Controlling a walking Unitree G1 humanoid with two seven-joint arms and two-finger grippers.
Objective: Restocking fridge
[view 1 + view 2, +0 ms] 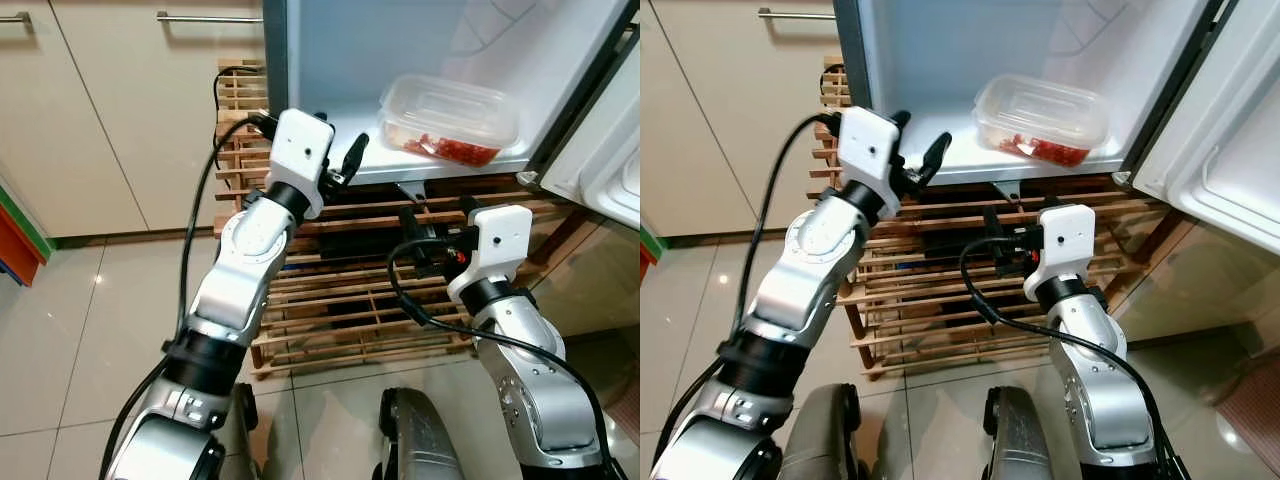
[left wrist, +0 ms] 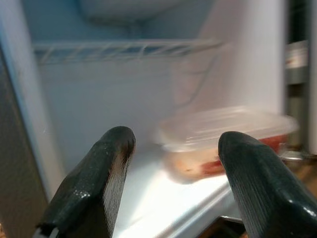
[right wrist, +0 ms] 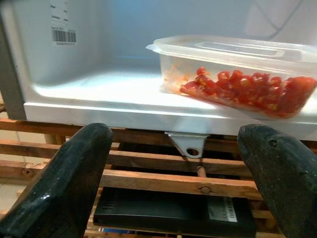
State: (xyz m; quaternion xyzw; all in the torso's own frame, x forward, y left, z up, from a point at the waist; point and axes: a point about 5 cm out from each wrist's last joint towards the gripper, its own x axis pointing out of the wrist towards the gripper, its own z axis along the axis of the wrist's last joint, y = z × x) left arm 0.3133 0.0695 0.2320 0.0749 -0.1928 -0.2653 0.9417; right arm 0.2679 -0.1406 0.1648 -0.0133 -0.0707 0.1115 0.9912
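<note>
Left eye view, lower half of the frame: both silver arms rise from the bottom edge. At centre right, the right tool [image 1: 425, 243] sits low before a wooden rack [image 1: 340, 300], fingers spread wide and empty. Higher, left of centre, the left tool [image 1: 345, 160] reaches the fridge [image 1: 330, 60] floor edge, fingers also wide and empty. Farther in, at upper right, a clear lidded food box [image 1: 450, 118] with chopped red chilli rests on the fridge floor.

Clear container [image 1: 450, 118], red chopped contents.
</note>
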